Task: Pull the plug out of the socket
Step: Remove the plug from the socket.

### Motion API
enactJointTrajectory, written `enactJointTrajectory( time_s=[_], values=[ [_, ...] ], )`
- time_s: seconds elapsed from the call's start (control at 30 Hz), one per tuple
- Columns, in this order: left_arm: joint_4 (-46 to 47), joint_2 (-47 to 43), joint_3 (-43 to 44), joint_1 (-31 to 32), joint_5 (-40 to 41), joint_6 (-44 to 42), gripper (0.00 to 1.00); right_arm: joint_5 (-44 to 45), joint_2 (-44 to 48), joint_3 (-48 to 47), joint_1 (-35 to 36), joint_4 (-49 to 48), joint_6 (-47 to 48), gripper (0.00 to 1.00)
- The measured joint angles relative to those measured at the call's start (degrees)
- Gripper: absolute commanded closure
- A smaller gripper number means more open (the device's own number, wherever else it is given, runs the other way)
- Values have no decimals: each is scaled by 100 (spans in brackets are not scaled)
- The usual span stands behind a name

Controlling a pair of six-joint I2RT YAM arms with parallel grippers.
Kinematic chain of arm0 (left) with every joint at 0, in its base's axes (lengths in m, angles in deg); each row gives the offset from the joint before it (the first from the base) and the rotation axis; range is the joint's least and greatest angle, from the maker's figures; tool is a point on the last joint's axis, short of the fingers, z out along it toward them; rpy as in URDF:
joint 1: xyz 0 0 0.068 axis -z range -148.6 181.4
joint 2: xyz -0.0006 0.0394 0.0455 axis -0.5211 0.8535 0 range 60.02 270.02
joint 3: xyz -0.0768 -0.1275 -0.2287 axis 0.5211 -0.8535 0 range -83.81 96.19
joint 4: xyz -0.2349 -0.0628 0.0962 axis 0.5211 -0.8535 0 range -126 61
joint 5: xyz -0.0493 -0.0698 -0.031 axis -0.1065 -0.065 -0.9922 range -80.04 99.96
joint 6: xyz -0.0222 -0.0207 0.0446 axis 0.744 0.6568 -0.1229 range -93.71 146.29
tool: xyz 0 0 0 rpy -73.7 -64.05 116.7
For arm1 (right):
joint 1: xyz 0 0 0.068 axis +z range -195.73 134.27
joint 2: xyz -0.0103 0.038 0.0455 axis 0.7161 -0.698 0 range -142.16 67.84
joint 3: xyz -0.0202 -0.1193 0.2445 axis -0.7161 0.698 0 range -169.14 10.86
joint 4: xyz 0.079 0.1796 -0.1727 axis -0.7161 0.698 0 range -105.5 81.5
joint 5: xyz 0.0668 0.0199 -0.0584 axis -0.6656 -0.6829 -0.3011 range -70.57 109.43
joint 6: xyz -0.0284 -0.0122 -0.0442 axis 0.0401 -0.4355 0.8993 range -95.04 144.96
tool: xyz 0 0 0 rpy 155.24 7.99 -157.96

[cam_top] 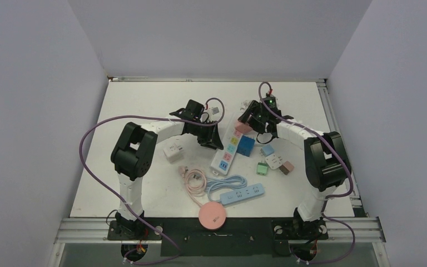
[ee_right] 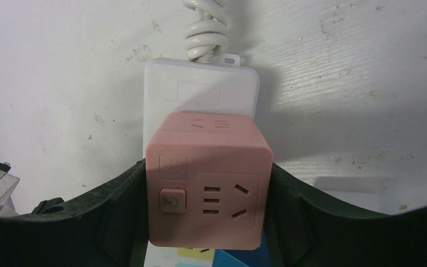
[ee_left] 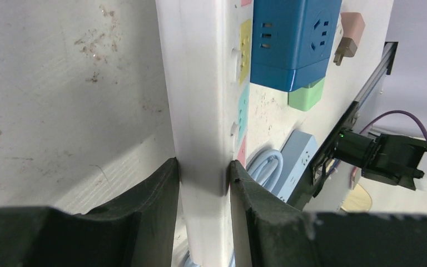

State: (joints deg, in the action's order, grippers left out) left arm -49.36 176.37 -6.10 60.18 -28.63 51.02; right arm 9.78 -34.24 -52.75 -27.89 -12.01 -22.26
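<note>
Top view. Strip (cam_top: 226, 149) lies on the diagonal, a little right of the table's (cam_top: 144, 105) middle, its far end toward the far edge. Pink cube (cam_top: 242, 127) (the plug, I take it) sits on that far end, with a blue cube (cam_top: 246, 145) on the table beside the strip. Left gripper (cam_top: 211, 139) is down at the strip's midsection. Right gripper (cam_top: 250, 123) is over the pink cube.

Left wrist. Left gripper (ee_left: 203, 172) is clamped across the strip (ee_left: 200, 100), one jaw pressed to each long side with no gap showing. Blue cube (ee_left: 292, 39) is on the table beside the strip.

Right wrist. Right gripper (ee_right: 208, 183) grasps the pink cube (ee_right: 208, 178), jaws tight against its left and right faces. The cube looks fully seated on the strip (ee_right: 200, 89). No lift shows at its base, though the seam is mostly hidden. The coiled cord (ee_right: 205, 30) leaves the strip's end just beyond.

Step in hand: both grips are set and the pull has not begun. Next move calls for the right arm to draw the cube straight up off the strip, square to the socket face (any tilt would likely bind the pins), while the left pins the strip to the table.
</note>
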Motion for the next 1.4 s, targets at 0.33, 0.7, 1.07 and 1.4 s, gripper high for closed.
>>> enactJointTrajectory(
  time_s=[0.33,0.7,1.07,1.4],
  values=[
    [-136,-22,28,-9,17,24,100,1397,313,35,721,127,175,95],
    [-487,-22,-26,7,-293,-83,100,2741,1097,820,1360,-125,-24,95],
    [-236,-243,-9,422,713,-452,100,1032,575,251,439,463,39,95],
    [-9,-413,-520,2,-61,-83,29,2015,855,413,1333,72,304,95]
  ],
)
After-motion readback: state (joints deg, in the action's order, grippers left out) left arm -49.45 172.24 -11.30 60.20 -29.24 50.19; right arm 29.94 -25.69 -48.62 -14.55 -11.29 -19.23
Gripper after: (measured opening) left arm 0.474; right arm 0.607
